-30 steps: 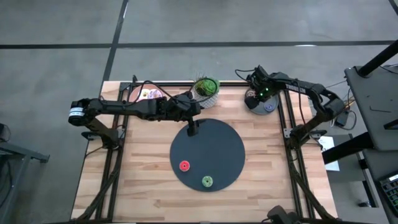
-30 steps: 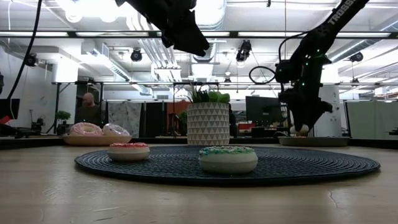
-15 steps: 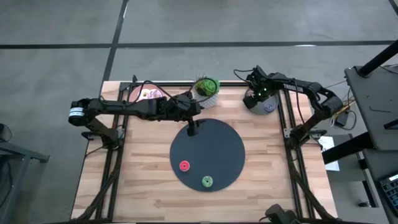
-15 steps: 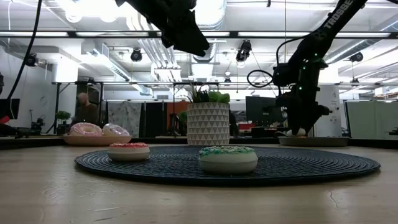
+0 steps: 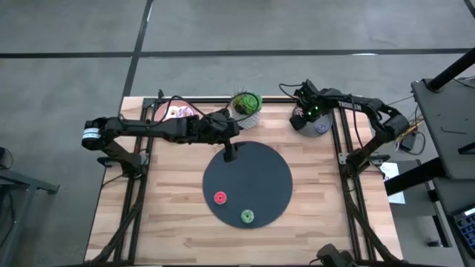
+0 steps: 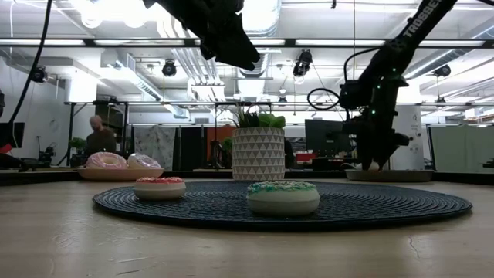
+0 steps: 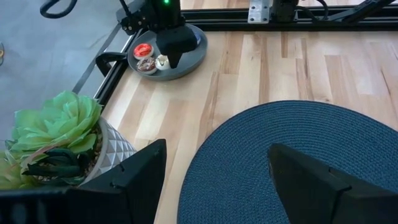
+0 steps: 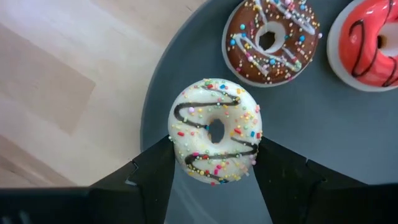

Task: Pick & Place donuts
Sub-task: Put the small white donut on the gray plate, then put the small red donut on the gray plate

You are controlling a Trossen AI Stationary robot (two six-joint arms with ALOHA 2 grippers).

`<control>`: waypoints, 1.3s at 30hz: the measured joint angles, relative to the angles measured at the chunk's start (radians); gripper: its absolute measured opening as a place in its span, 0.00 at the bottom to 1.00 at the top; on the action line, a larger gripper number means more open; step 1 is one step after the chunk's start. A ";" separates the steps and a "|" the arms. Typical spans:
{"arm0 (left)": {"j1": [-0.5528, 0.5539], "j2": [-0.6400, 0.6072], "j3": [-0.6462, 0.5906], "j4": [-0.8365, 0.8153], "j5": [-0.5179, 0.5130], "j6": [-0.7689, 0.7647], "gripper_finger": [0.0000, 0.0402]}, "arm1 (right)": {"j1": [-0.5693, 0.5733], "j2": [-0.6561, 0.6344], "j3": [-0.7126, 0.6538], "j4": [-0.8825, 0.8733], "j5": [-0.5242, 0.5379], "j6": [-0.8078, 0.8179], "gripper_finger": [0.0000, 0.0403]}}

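Right gripper over the grey plate
Its fingers clasp a cream donut; left gripper, upper centre, gapes wide, holding nothing.

Over the grey plate at the table's far right corner, the right gripper now sits lower and nearer the plate than a second ago, its arm having swung slightly toward the plant side and then settled, jaws closed on the cream donut. In the room behind the table, the person stands a little further left than before
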State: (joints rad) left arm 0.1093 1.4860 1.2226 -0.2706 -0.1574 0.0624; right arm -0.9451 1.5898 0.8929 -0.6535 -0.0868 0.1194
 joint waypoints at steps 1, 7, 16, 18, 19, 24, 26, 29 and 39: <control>0.000 0.000 0.000 0.000 0.000 0.000 0.62 | 0.000 0.000 -0.003 0.010 0.000 0.007 0.49; 0.000 0.000 0.000 0.000 0.000 0.000 0.62 | 0.000 0.000 -0.035 0.052 -0.003 0.031 0.49; 0.000 0.000 0.000 0.000 0.000 -0.003 0.62 | 0.000 0.000 -0.051 0.083 -0.003 0.031 0.49; 0.000 0.000 0.000 0.000 0.000 -0.004 0.62 | 0.000 0.000 -0.051 0.099 -0.004 0.031 0.49; 0.000 0.000 0.000 0.000 0.000 -0.007 0.62 | 0.000 0.000 -0.051 0.102 -0.010 0.031 0.49; 0.000 0.000 0.000 0.000 0.000 -0.012 0.62 | 0.000 0.000 -0.051 0.118 -0.028 0.031 0.49; 0.000 0.000 0.000 0.000 0.000 -0.013 0.62 | 0.000 0.000 -0.051 0.116 -0.030 0.031 0.49; 0.000 0.000 0.000 0.000 0.000 -0.013 0.62 | 0.000 0.000 -0.052 0.115 -0.030 0.032 0.53; 0.000 0.000 0.000 0.000 0.000 -0.014 0.62 | 0.000 0.000 -0.053 0.106 -0.026 0.035 0.70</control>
State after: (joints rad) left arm 0.1097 1.4860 1.2228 -0.2707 -0.1574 0.0483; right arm -0.9451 1.5902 0.8398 -0.5480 -0.1131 0.1547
